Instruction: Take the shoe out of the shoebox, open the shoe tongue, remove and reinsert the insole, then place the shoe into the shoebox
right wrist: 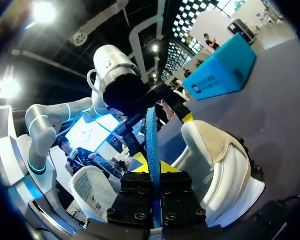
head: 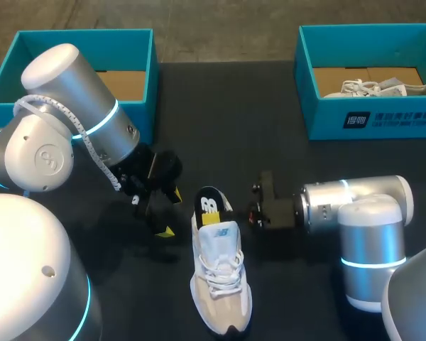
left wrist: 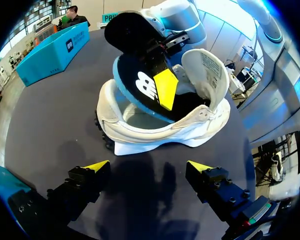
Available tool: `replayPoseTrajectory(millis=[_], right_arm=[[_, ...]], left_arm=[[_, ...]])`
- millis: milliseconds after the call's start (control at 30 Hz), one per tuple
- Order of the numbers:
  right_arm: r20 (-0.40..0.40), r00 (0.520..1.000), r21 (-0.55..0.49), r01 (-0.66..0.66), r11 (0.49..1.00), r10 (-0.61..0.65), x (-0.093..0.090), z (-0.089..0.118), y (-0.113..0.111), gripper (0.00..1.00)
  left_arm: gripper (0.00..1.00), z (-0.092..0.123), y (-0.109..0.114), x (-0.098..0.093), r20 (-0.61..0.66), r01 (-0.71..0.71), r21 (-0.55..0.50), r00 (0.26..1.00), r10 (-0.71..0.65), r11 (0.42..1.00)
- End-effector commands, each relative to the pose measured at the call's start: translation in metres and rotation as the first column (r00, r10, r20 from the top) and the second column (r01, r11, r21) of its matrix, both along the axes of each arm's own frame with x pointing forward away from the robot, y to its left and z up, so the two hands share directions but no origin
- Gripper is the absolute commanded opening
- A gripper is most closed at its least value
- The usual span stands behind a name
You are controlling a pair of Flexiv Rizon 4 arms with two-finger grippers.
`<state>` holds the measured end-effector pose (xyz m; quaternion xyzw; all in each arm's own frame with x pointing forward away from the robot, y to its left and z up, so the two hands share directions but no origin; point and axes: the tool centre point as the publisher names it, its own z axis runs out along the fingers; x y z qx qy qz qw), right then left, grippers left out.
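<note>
Here, dark table (head: pixel 291 163), shoe (head: pixel 220 284), right jaws pinching insole (head: pixel 211 206), left jaws spread.

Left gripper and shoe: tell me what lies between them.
Nothing but bare table between the left gripper and the shoe, as the left wrist view shows.

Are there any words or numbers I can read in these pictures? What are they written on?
Shoebox on the right: white signs and a row of characters on its front wall, too blurred to read.
Insole: a big white logo, a mark and not a readable word.
Shoe tongue: a label of tiny print on its underside, too small to read.
No numbers can be made out anywhere.
</note>
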<state>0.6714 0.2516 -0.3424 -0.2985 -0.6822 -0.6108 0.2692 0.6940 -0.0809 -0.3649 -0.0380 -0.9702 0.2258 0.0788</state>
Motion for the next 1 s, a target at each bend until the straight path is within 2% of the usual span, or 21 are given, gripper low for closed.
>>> replayPoseTrajectory(millis=[33, 267, 400, 433, 467, 500, 533, 1000], right_arm=[[-0.021, 1.000, -0.023, -0.011, 1.000, 0.011, -0.004, -0.004, 0.001, 0.00], [-0.060, 0.998, -0.049, -0.014, 0.999, 0.011, -0.010, -0.012, 0.000, 0.00], [-0.051, 0.999, -0.039, -0.002, 0.999, 0.000, -0.011, -0.011, -0.002, 0.00], [-0.042, 0.999, -0.034, 0.001, 0.999, -0.003, -0.011, -0.010, -0.002, 0.08], [-0.032, 0.999, -0.030, 0.004, 1.000, -0.005, -0.011, -0.009, -0.002, 0.25], [-0.022, 1.000, -0.025, 0.010, 1.000, -0.010, -0.011, -0.007, -0.003, 0.37], [-0.012, 1.000, -0.022, 0.011, 1.000, -0.012, -0.011, -0.005, -0.003, 0.45], [0.067, 0.997, -0.003, 0.029, 1.000, -0.029, -0.001, 0.012, -0.007, 0.32]], left_arm=[[1.00, 0.000, 0.001, -0.001, 0.001, 0.000, -0.001, 1.000, 0.000, 1.000], [1.00, 0.000, 0.001, -0.001, 0.001, 0.000, -0.001, 1.000, 0.000, 1.000], [1.00, 0.000, 0.001, -0.001, 0.001, 0.000, -0.001, 1.000, 0.000, 1.000], [1.00, 0.000, 0.001, -0.001, 0.001, 0.000, -0.001, 1.000, 0.000, 1.000], [1.00, 0.000, 0.001, -0.001, 0.001, 0.000, -0.001, 1.000, 0.000, 1.000], [1.00, 0.000, 0.001, -0.001, 0.001, 0.000, -0.001, 1.000, 0.000, 1.000], [1.00, 0.000, 0.001, -0.001, 0.001, 0.000, -0.001, 1.000, 0.000, 1.000], [1.00, 0.000, 0.001, -0.001, 0.001, 0.000, -0.001, 1.000, 0.000, 1.000]])
